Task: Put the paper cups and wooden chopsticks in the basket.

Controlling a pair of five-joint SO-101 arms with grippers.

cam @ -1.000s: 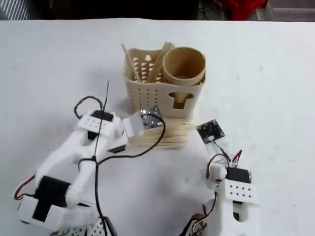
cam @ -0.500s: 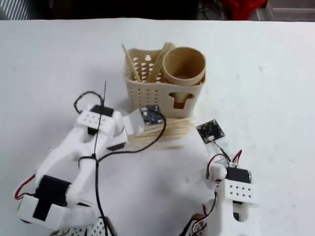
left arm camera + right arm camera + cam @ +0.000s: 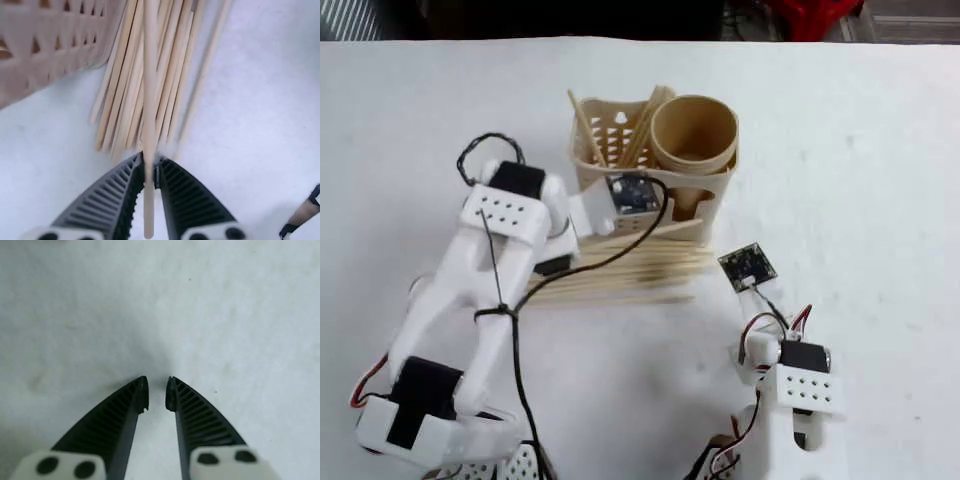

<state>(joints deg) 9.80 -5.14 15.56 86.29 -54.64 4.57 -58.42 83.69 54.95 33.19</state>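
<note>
Left gripper (image 3: 150, 167) is clamped on 1 wooden chopstick (image 3: 150, 75), which runs straight ahead of its jaws above the loose pile of chopsticks (image 3: 640, 272) on the table (image 3: 880, 150). Just beyond that pile we see the basket (image 3: 715, 195), holding a stack of paper cups (image 3: 694, 130) and several leaning sticks (image 3: 587, 130). Right gripper (image 3: 157, 392) sits well apart over bare table, jaws narrowly parted and holding nothing.

Left hand (image 3: 150, 167) pinched tight, right hand (image 3: 157, 392) slightly parted.
</note>
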